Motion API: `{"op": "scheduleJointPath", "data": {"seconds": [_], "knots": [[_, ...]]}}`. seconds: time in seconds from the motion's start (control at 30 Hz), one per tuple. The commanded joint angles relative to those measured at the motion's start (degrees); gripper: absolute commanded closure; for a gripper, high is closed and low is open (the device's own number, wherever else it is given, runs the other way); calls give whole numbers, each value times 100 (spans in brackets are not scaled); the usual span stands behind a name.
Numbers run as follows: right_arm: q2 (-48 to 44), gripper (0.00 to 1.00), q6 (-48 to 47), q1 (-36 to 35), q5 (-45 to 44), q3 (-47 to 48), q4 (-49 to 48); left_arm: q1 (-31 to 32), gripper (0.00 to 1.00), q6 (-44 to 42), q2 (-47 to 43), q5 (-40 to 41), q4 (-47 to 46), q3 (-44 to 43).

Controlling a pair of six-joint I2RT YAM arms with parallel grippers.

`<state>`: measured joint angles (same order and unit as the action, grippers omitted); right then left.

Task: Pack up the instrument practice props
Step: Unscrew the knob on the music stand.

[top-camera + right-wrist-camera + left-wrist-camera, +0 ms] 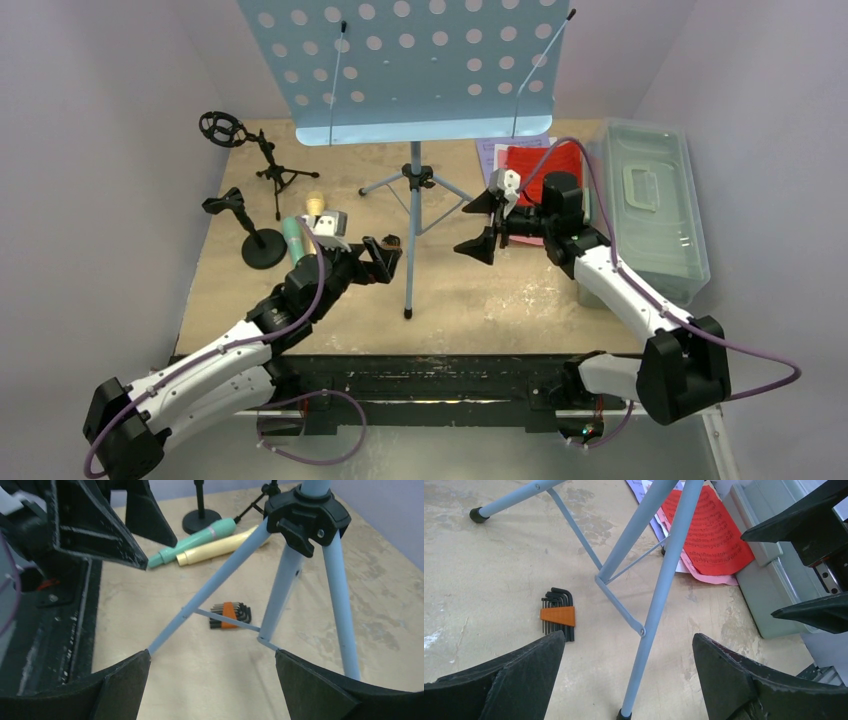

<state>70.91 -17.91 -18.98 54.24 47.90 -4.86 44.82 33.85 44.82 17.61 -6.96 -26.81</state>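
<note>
The light-blue tripod (414,180) stands upright mid-table and carries its perforated tray (420,60). My left gripper (381,259) is open just left of the tripod's near leg (651,615), which stands just beyond the spread fingers (628,634) untouched. My right gripper (481,226) is open on the tripod's right side, its jaws (212,652) empty and raised beside the legs. Red (540,165), purple (495,150) and pink (714,578) sheet-music pages lie behind the right gripper. Mint-green (295,240) and yellow (318,205) microphones lie at left.
A translucent grey tub (655,210) sits along the right edge, lid on. Two black microphone stands, one a tripod (272,170) and one round-based (258,240), stand at the left. A set of hex keys in an orange holder (558,615) lies under the tripod.
</note>
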Motion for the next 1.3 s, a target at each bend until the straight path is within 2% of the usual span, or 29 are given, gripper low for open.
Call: {"op": "scheduleJointPath", "data": {"seconds": [0.0,0.27,0.47,0.8,1.27], "knots": [[-142,1,1376,20,550,171,-665,27,0,47,-283,-72,192,95],[18,2,3594,21,-146,356,-1222,28,0,107,-264,-146,590,2],[387,2,5111,22,-988,847,-907,31,0,167,-351,-118,687,-27],[641,3,6238,68,-817,890,-1521,28,0,326,-636,91,972,30],[696,3,7572,132,-866,410,-2787,30,0,485,-700,164,1016,108]]}}
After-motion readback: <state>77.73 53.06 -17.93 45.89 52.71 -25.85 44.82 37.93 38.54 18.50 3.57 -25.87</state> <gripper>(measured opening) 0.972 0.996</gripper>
